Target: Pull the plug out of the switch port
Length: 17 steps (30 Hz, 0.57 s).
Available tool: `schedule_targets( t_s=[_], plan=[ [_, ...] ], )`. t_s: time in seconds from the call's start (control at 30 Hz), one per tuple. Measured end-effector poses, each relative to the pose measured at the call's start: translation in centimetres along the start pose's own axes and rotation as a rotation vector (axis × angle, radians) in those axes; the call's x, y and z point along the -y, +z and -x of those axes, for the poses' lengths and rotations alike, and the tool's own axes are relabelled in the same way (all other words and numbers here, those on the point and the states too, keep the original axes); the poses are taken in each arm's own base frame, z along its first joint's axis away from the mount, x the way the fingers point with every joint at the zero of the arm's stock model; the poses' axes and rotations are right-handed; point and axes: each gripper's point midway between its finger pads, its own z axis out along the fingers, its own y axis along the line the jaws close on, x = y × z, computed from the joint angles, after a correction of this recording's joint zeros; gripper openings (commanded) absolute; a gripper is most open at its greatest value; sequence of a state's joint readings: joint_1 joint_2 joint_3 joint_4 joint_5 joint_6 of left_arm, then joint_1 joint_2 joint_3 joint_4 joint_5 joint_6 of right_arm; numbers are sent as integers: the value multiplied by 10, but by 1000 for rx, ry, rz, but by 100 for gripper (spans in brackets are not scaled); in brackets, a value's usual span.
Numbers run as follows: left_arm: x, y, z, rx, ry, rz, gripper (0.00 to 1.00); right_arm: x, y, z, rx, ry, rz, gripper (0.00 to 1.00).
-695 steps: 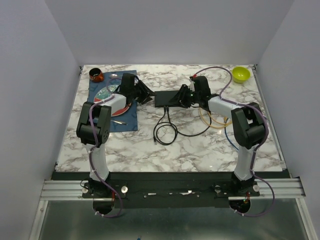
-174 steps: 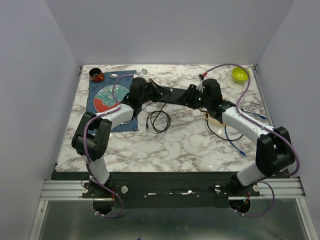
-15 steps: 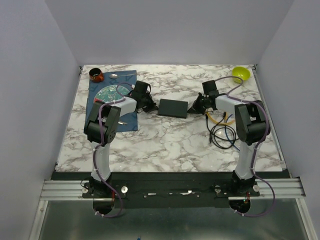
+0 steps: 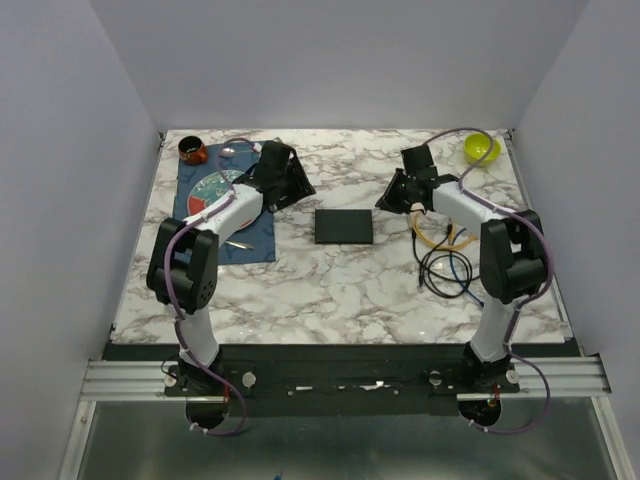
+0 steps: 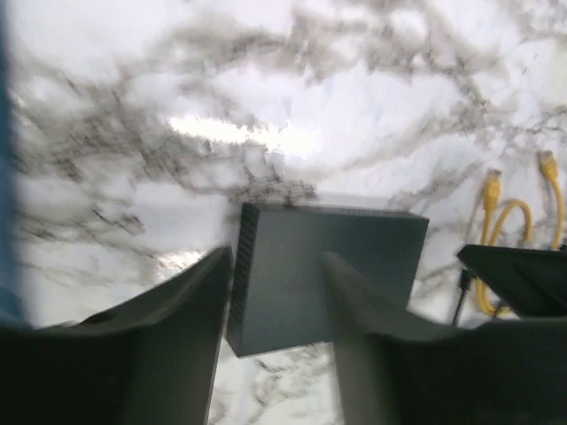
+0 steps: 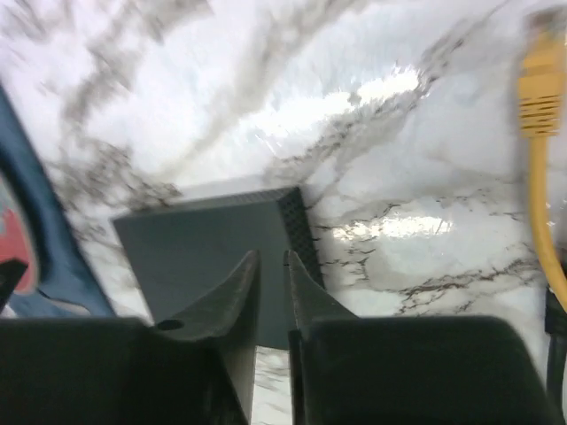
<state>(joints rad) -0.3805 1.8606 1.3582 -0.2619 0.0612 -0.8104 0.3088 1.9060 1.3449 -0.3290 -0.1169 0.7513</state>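
Both of your grippers have backed off the short ends of the switch (image 4: 344, 226) since half a second ago, rising toward the far side of the table (image 4: 330, 290), and the box itself now sits a little nearer to you and squarer to the table edge. Nearest you, on the right arm's side, the black cable coil (image 4: 447, 272) lies loose on the marble, with the yellow cable (image 4: 436, 238) just beyond it. Neither reaches the switch, so I judge the plug is already out of its port. The switch lies flat and alone in mid-table, between the two arms, its long axis running left to right. You cannot see its sockets in any view; the wrist cameras show only the plain top and a vented short side. Just beyond its far left corner hangs the left gripper (image 5: 279, 266), by the edge of the blue mat (image 4: 262, 252). Its jaws stand moderately apart with nothing between them, and the box shows ahead and below through the gap. Just beyond the far right corner hangs the right gripper (image 6: 270, 258), its fingers drawn to a narrow slit and also empty, aimed at the right short end. The two sit almost equally close, the right perhaps a shade closer. If you go back to the box, either arm has to come down and toward you along that long axis
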Motion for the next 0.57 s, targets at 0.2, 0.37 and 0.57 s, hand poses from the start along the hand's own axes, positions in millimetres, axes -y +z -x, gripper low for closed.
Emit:
schedule_targets(
  t_s=[0.2, 0.37, 0.57],
  plan=[
    [10, -66, 65, 223, 50, -5, 99, -21, -72, 53, 271, -62, 29, 46],
    [-1, -87, 62, 257, 44, 4, 99, -32, -120, 45, 413, -152, 130, 99],
    [-9, -87, 53, 238, 34, 19, 99, -45, -141, 11, 472, -287, 241, 100]
  ],
)
